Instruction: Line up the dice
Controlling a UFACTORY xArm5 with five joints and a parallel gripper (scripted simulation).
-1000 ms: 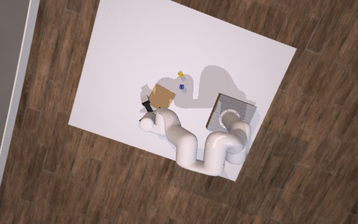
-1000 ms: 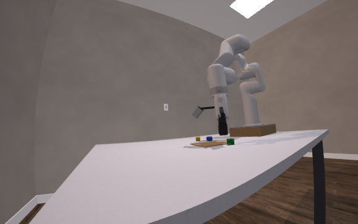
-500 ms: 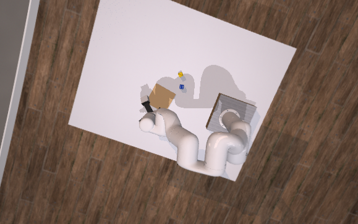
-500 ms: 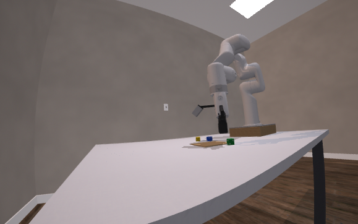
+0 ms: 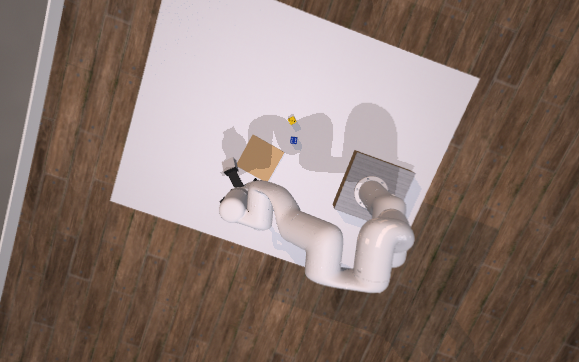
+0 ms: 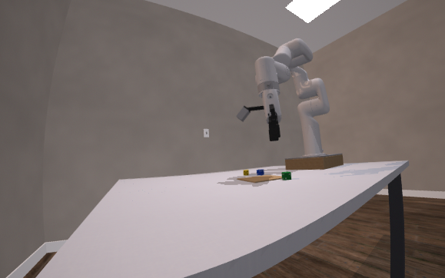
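The tan mat [image 5: 260, 157] lies flat on the white table; it also shows in the exterior view [image 6: 260, 178]. The yellow die [image 5: 292, 119] and the blue die [image 5: 293, 140] stand on the table off the mat, on its side toward the base; they also show in the exterior view as the yellow die [image 6: 246, 172] and the blue die [image 6: 260, 172]. The green die [image 6: 287, 176] stands at the mat's edge; I cannot tell whether it touches the mat. The arm hides it in the top view. My gripper [image 6: 274, 137] is open and empty, high above the table, beside the mat.
The robot's base plate [image 5: 375, 187] stands on the table to the right of the mat. A small grey camera box [image 6: 243, 114] sticks out from the wrist. The table's edge runs close behind the arm's elbow.
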